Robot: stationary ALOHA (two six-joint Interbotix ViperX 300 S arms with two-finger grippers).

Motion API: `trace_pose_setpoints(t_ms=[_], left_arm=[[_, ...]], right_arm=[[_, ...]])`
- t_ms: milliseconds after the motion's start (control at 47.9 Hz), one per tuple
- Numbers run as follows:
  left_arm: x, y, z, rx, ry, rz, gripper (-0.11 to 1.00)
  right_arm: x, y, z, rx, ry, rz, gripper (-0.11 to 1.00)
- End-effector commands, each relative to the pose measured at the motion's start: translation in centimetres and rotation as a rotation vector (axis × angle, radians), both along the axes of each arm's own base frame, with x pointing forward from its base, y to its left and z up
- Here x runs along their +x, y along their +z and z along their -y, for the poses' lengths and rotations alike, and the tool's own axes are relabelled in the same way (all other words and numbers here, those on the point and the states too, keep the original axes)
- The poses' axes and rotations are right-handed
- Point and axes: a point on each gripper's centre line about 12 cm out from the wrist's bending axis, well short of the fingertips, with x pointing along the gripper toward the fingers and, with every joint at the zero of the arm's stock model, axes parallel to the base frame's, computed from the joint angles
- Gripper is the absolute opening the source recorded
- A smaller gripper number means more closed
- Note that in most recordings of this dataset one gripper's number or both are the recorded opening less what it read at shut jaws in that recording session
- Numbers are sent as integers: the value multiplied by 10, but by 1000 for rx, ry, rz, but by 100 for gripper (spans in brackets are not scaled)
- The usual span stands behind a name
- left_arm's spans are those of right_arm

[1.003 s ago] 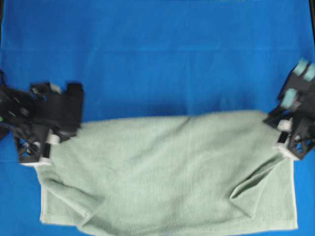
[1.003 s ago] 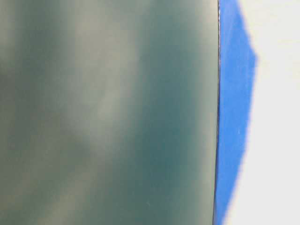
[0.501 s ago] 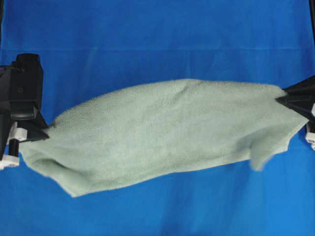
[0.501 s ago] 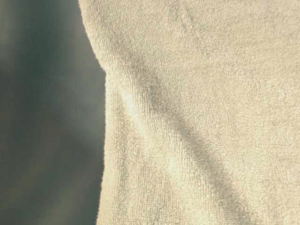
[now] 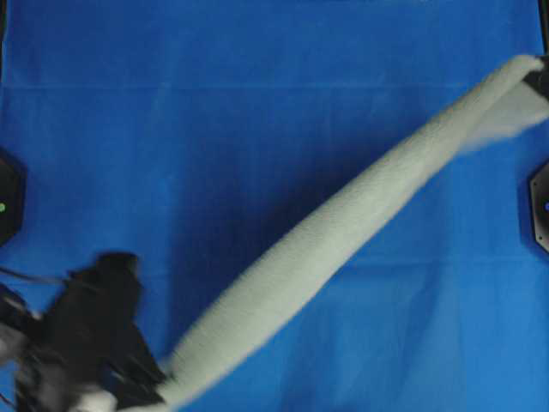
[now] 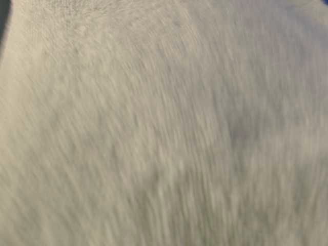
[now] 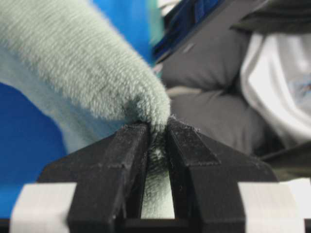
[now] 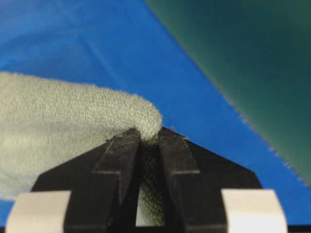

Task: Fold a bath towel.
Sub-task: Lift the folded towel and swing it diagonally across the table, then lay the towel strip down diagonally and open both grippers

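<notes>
Change since half a second ago: the bath towel (image 5: pixel 343 232) then hung as a broad sheet, slung roughly level between the two tools at mid-height of the overhead view. It is now drawn into a narrow rope-like band running diagonally over the blue-covered bench (image 5: pixel 214 112), from lower left to upper right. The left tool (image 5: pixel 150 396) has gone from the left edge to the bottom-left corner; the right tool (image 5: pixel 540 73) has gone up to the top-right corner.

Left tool, wrist view: the left tool (image 7: pixel 156 128) has its jaws nearly together, with a bunch of terry cloth (image 7: pixel 87 63) pinched between them and pile showing in the gap.

Right tool, wrist view: the right tool (image 8: pixel 148 133) is likewise closed down on a fold of the towel (image 8: pixel 68 121), cloth filling the slot.

Hard to read:
- Left arm overhead is a dark smear (motion blur); the jaws cannot be made out there.
- Right tool overhead is cut off by the frame edge, only a dark sliver showing.
- Table-level view is filled edge to edge with blurred towel pile (image 6: pixel 164 133); nothing else can be made out.
- Whether the band touches the bench anywhere cannot be told.
</notes>
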Motion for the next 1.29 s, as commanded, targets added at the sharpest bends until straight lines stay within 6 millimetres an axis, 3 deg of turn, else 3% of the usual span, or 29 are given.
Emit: trace_pose_setpoints(t_ms=[0, 230, 418, 564, 731, 1023, 1274], left_arm=[[15, 22, 19, -31, -24, 55, 11], [40, 45, 44, -53, -41, 97, 11], [44, 38, 33, -34, -15, 82, 11], [39, 7, 4, -15, 50, 16, 11], [15, -35, -42, -36, 173, -70, 11], [-56, -111, -109, -79, 394, -249, 11], [-85, -160, -154, -50, 543, -345, 11]], right_arm=[[-2, 10, 3, 3, -8, 25, 14], [-8, 8, 2, 59, -13, -8, 14], [-4, 0, 5, 9, -52, -50, 14], [6, -17, 21, -36, -179, -123, 14], [24, -48, 63, -67, -313, -218, 14], [92, -108, 138, -10, -181, -179, 14], [139, -152, 179, 47, -112, -201, 14]])
